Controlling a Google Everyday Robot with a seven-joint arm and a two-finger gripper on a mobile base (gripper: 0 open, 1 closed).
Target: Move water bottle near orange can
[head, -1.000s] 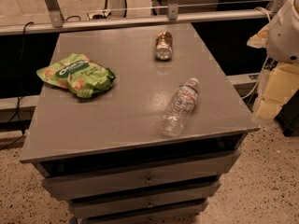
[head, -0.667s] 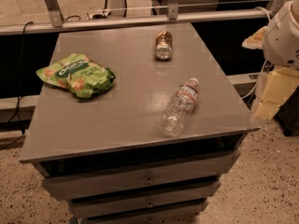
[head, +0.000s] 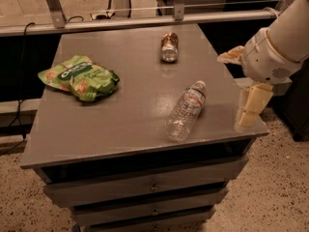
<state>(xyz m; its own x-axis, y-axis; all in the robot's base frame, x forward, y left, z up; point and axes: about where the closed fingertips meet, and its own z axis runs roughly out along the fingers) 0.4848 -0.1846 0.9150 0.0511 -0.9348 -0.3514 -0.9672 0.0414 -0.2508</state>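
- Fingers (head: 255, 103) of the gripper (head: 246, 122): pale, pointing downward, nothing held. Whether they stand parted or together cannot be told from this angle.
- Gripper position: at the right side of the cabinet top (head: 120, 129), by its near right corner, hanging from a white rounded arm housing (head: 282, 42). It is clear of every item on the surface.
- Water bottle (head: 186, 111): lying on its side on the right front part of the top. White cap points toward the far right, base toward the near edge. The label band sits near the cap end. It lies to the left of the gripper and does not touch it.
- Orange can (head: 169, 46): lying on its side near the far edge, right of the middle, silver end facing the camera. It is well apart from the bottle, with bare surface between the 2.
- Green snack bag (head: 79, 77): lying flat on the left part of the top, well apart from both can and bottle.
- Drawers (head: 149, 185): 3 closed fronts visible below the top.
- Metal rail (head: 145, 21): runs across behind the far edge.
- Speckled floor (head: 285, 178): visible at lower right.
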